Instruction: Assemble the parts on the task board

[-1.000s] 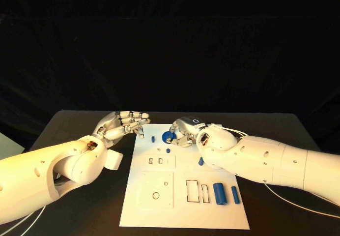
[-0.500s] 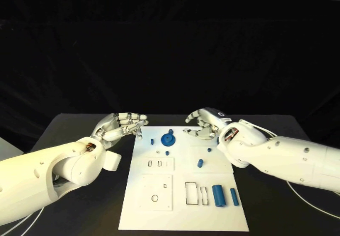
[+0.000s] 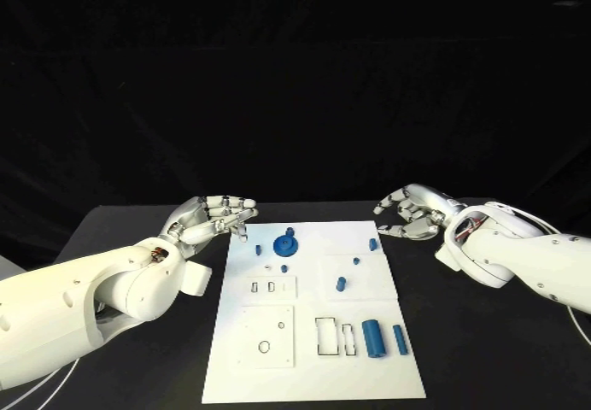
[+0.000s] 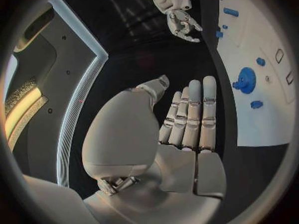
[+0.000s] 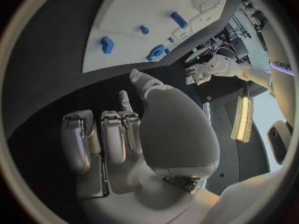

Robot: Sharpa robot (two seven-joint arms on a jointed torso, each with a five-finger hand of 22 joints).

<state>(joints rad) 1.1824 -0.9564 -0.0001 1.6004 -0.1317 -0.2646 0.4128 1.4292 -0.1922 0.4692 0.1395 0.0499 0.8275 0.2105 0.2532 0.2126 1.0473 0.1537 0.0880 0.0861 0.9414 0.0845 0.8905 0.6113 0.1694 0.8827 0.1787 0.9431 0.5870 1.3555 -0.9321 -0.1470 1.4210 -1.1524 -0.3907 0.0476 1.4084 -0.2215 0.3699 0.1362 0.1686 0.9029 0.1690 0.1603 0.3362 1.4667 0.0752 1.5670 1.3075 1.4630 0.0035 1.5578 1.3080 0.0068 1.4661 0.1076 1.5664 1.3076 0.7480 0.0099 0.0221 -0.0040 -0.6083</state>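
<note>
Black tabletop (image 3: 136, 222) carries the task board (image 3: 308, 363); blue gear (image 3: 286, 248) seemingly seated, two cylinders (image 3: 383, 337) still loose. Left hand (image 3: 212, 217) and right hand (image 3: 412, 213) hover empty, fingers apart, beside it.

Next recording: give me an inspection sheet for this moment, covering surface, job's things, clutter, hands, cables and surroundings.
Surface: black table.
Job's things: white task board at the middle; blue round part near its far end, small blue parts mid-board, two blue cylinders lying at its near right.
Clutter: nothing seen.
Hands: left hand by the board's far left corner, fingers curled, holding nothing; right hand off the board's right side, fingers apart, empty.
Cables: thin white cable beside the right arm.
Surroundings: dark backdrop.
</note>
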